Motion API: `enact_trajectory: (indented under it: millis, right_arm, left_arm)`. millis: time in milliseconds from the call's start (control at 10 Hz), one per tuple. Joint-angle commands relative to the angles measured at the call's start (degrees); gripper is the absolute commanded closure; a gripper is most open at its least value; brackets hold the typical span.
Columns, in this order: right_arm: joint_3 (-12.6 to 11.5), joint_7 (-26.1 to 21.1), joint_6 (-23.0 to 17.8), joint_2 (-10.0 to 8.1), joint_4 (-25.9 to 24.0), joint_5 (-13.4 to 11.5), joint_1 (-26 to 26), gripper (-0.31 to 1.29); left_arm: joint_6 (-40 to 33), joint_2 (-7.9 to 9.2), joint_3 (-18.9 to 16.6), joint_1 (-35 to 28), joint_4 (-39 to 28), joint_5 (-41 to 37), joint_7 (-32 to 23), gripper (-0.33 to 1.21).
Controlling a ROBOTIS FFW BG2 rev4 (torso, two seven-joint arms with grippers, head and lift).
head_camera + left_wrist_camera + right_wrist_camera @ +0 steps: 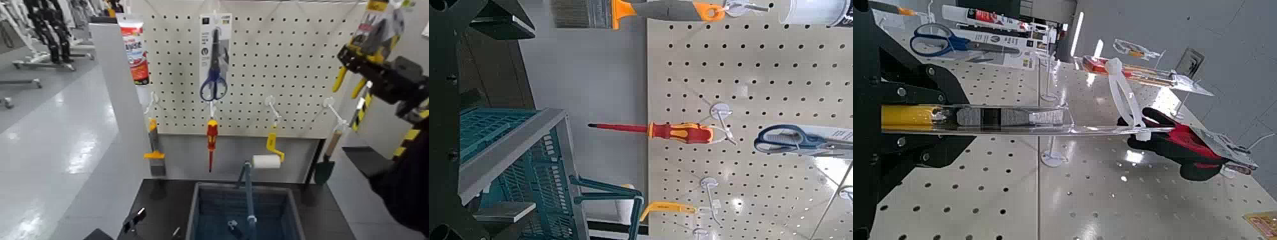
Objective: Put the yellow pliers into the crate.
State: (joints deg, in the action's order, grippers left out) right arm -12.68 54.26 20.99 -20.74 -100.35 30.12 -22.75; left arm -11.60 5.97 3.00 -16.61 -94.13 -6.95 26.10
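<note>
Holding yellow pliers in right gripper, upper right of head view. Clamped on the pliers, fingers together around them, yellow handles angled down toward lower left, card above. In right wrist view, seen nearly edge-on between the fingers (can't tell whether free of any hook). Not in crate, which sits at bottom centre of head view, well apart from the pliers, on dark table. Swung up over the crate: blue-grey handle, top end near the paint roller.

With left gripper, at lower left of head view, holding nothing; fingers apart, left of the crate.

Hanging on pegboard, left to right across head view: red-and-white pack at upper left, orange-handled brush below, blue scissors on card at upper centre, red-and-yellow screwdriver below, then roller, then garden trowel at right.
</note>
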Motion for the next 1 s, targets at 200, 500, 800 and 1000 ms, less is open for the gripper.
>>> enact_trajectory:
  millis: [200, 500, 800, 1000]
  right_arm:
    - [2.13, -2.05, 1.25, 5.89, -0.46, -1.73, 8.16, 1.09]
    - [4.95, -2.58, 2.56, 9.05, 2.26, -3.05, 13.08, 1.09]
    - [6.35, -3.55, 4.94, 11.07, 4.20, -5.34, 18.00, 1.09]
    - [8.02, -3.72, 5.46, 11.42, 6.39, -5.95, 19.23, 1.09]
  left_arm:
    - [0.18, -0.08, -0.10, 0.00, 0.09, -0.08, 0.00, 0.09]
    - [0.35, 0.01, -0.10, 0.00, 0.09, -0.08, 0.00, 0.09]
    - [0.35, 0.01, -0.10, 0.00, 0.18, -0.08, -0.09, 0.09]
    - [0.35, 0.01, -0.10, 0.00, 0.18, -0.08, -0.09, 0.09]
